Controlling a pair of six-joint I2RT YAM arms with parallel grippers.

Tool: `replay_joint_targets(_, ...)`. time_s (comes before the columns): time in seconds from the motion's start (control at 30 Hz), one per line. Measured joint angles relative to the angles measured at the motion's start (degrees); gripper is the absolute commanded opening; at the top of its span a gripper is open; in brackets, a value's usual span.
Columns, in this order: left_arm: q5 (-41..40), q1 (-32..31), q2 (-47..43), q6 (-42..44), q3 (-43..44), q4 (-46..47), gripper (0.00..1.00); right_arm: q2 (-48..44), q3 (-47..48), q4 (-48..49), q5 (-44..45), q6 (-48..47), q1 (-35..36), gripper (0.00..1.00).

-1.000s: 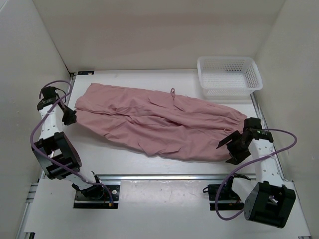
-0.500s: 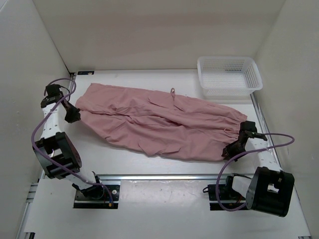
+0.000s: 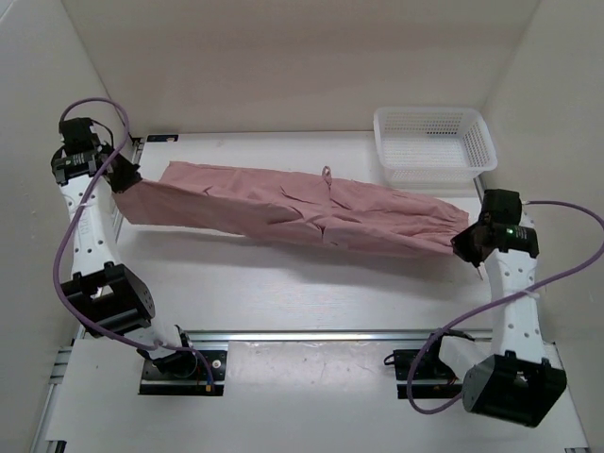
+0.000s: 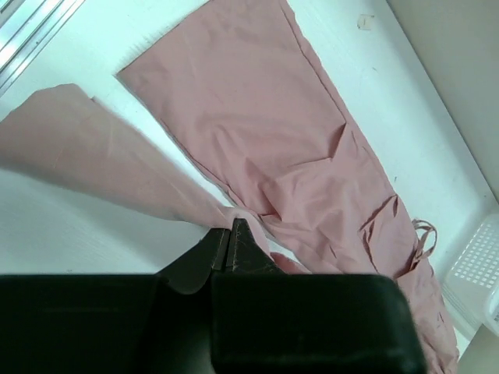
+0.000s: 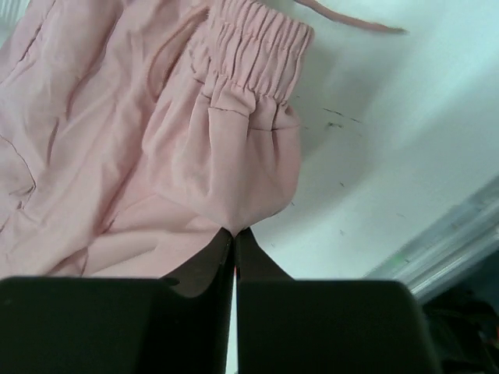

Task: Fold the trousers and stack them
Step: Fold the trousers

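Note:
The dusty-pink trousers stretch across the table from left to right, their near edge lifted and pulled taut between both arms. My left gripper is shut on the trousers' left end, with pink cloth pinched at its fingertips. At the right, my right gripper is shut on the other end, holding fabric just below the gathered elastic band. A loose drawstring lies at the far edge, and another drawstring shows in the right wrist view.
A white mesh basket stands at the back right corner, just beyond the trousers' right end. White walls close in the table on three sides. A metal rail runs along the near edge by the arm bases.
The right gripper closed on the right end of the trousers. Both arms then rose and drew apart, lifting the near edge and pulling the cloth into a narrow taut band.

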Motion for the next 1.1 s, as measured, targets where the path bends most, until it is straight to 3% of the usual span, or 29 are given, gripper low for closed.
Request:
replay_joint_targets(0.23, -0.8, 0.3, -2.1, 0.0, -0.2, -3.2, 0.10, -8.3, 1.5, -10.3, 2.6, -1.4, 0.0, 0.00)
replay_joint_targets(0.43, -3.6, 2.7, -12.6, 0.6, -8.5, -6.2, 0.10, -15.1, 5.1, -19.6, 4.6, -1.6, 0.0, 0.00)
replay_joint_targets(0.6, -5.0, 2.0, -17.2, 1.9, -8.5, -6.8, 0.10, -16.4, 9.9, -23.0, 6.8, -1.6, 0.0, 0.00)
replay_joint_targets(0.77, -4.9, -2.2, -6.6, 4.7, -0.9, -5.9, 0.10, -12.6, 10.6, -22.1, 8.1, -2.3, 0.0, 0.00)
replay_joint_targets(1.1, -4.3, -5.4, 19.4, 5.2, 12.5, -7.7, 0.10, 3.3, 12.0, -12.2, 7.6, -2.9, 0.2, 0.00)
